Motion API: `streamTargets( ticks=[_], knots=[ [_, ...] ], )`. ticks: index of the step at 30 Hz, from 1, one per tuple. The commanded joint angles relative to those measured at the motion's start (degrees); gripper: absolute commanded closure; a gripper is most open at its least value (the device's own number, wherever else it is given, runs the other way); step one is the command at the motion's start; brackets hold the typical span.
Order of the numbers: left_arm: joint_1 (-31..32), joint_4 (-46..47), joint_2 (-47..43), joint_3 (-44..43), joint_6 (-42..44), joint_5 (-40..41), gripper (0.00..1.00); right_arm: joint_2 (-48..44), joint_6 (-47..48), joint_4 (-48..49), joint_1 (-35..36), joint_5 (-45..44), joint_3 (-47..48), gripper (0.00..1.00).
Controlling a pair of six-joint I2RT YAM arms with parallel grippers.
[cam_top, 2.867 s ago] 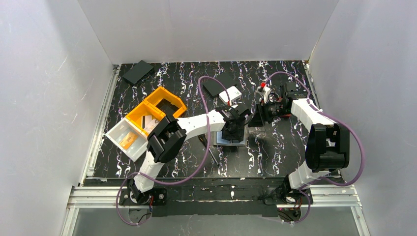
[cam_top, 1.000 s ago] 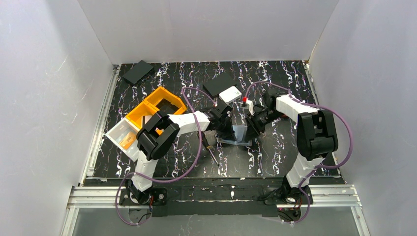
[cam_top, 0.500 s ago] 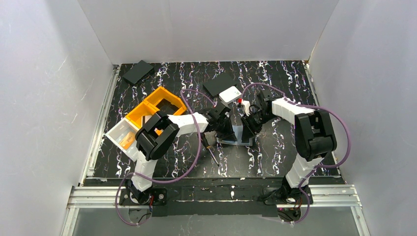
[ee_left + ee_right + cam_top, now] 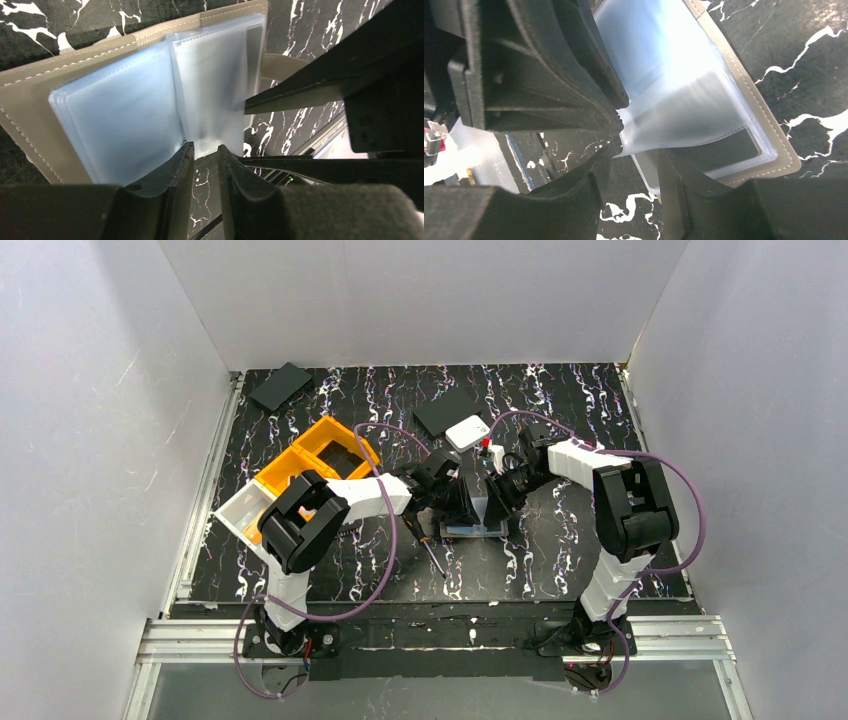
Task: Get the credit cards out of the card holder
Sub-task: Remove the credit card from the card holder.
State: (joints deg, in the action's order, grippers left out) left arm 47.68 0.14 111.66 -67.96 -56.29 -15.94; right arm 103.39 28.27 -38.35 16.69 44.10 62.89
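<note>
The holder (image 4: pixel 480 526) is seen lying open on the desk (image 4: pixel 560 540) near its middle, pale blue sleeves (image 4: pixel 125 110) up, with a taupe stitched border around them. It is flanked by both arms. The left gripper (image 4: pixel 464 505) is set at its 6 o'clock edge, and the right gripper (image 4: pixel 497 497) at about 4 o'clock.

In the left wrist view the left gripper (image 4: pixel 205 150) is shown narrowly parted. A sleeve's edge ends at the fingertips, and nothing is seen clamped.

In the right wrist view the right gripper (image 4: pixel 634 170) is shown moderately spread. A raised, blurred sleeve leaf (image 4: pixel 684 115) reaches into its gap, and no grip on it can be made out.

A greyish card (image 4: pixel 729 145) is visible inside a sleeve, so the cards are not yet out.

A white box (image 4: pixel 467 432) lies at 12 o'clock from the holder, and a screwdriver (image 4: pixel 431 552) at 8 o'clock. Yellow bins (image 4: pixel 320 458) stand at 9 to 10 o'clock.
</note>
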Motion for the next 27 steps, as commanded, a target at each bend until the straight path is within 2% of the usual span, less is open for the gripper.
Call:
streamTargets(
  ticks=[1,10,18,27],
  knots=[
    [-0.37,0.86,-5.32,1.46,2.35,0.56,0.75,1.45,-2.06,1.33,0.19,4.03,0.10,0.51],
    [-0.31,4.27,-12.99,8.06,9.45,0.13,0.65,1.90,-5.21,1.94,0.00,7.58,-0.10,0.45],
    [-0.35,8.17,-21.02,14.70,12.04,3.26,0.65,0.61,-8.75,5.14,0.01,9.72,-1.46,0.45],
    [-0.40,10.03,-25.08,19.96,13.55,3.58,0.64,0.99,-9.92,7.02,1.59,11.54,-1.28,0.45]
  ],
)
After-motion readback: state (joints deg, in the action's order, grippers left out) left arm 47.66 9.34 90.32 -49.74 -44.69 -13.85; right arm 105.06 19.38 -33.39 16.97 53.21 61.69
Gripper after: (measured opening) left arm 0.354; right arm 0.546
